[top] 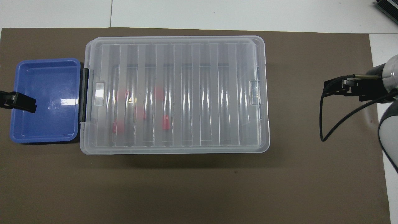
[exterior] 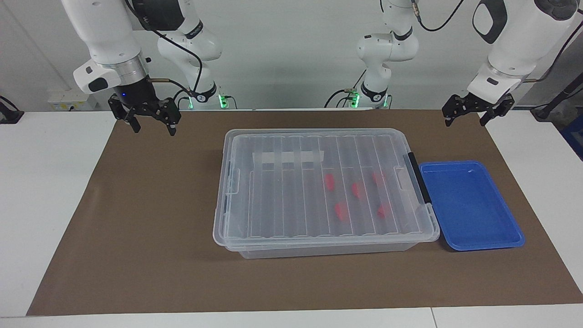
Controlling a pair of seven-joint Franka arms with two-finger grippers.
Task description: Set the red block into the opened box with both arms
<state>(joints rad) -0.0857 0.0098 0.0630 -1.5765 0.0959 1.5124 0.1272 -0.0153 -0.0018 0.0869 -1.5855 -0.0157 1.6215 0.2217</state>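
Facing view first: the bench (exterior: 45, 191) with its brown mat (exterior: 150, 237) is the biggest thing going, and the box (exterior: 319, 136) sits in the middle of the mat with its ribbed clear lid on and lying flat. So the box is my landmark for everything else.

Just beside the box, at its black-handle end toward the left arm's end of the bench, there's the blue tray (exterior: 469, 207), and nothing is in it. Inside the box, under the lid, are the red blocks; I count five red blobs through the plastic, for example the red block (exterior: 329, 181), all bunched toward the handle end.

Step-wise, I'd say this looks like the tail end of the job: blocks in, lid down, tray bare. Probably nothing left but parking both arms.

Right hand (exterior: 151, 122) is up in the air off the box's latch end, over bare mat, fingers spread wide, holding nothing and touching nothing. Left hand (exterior: 471, 115) hangs high over the tray, well away from the box, also spread wide with nothing in it, just waiting.
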